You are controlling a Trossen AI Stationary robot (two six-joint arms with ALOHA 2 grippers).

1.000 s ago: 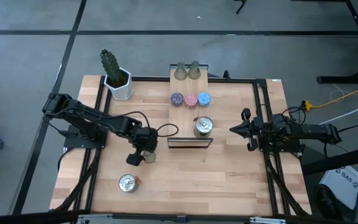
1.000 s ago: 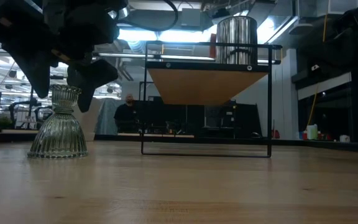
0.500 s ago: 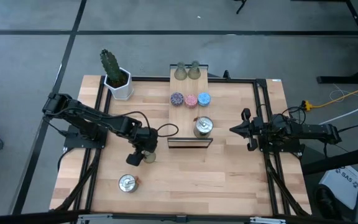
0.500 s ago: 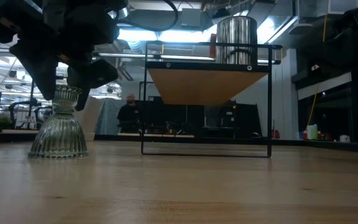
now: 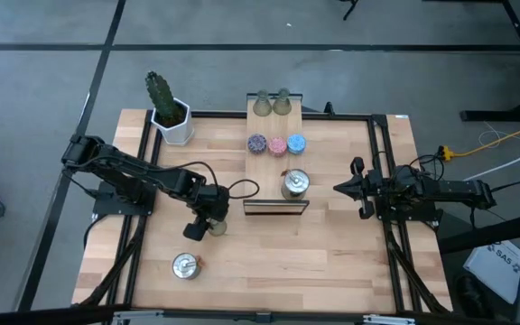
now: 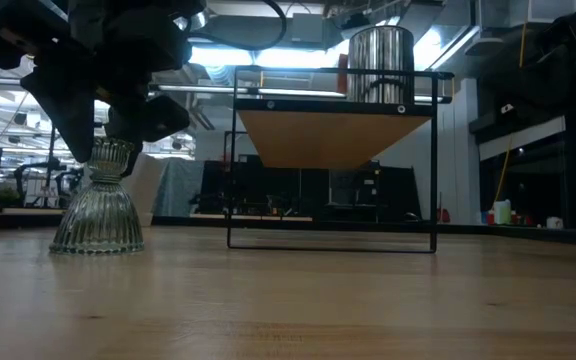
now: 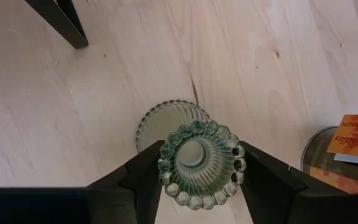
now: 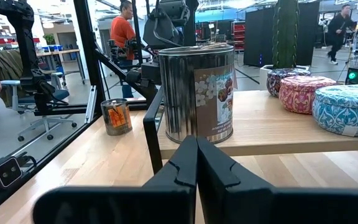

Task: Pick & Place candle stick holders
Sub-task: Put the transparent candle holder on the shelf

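The left gripper [image 7: 197, 168] is seen with its fingers [image 7: 143, 177] pressed against the beaded rim of a green bell-shaped holder [image 7: 199, 160], which is stood upright on the wooden surface [image 5: 314, 253] just beside the board [image 5: 276, 161]; the other holders are kept on that board. The right gripper [image 8: 196, 163], fingers pressed together on nothing, is held well apart at the surface's right edge.

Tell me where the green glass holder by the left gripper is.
In the high view, the green glass holder stands on the table's left half, between the left gripper fingers, in front of the raised board.

green bell holder [image 7: 194, 155] upright, jaws clamping neck
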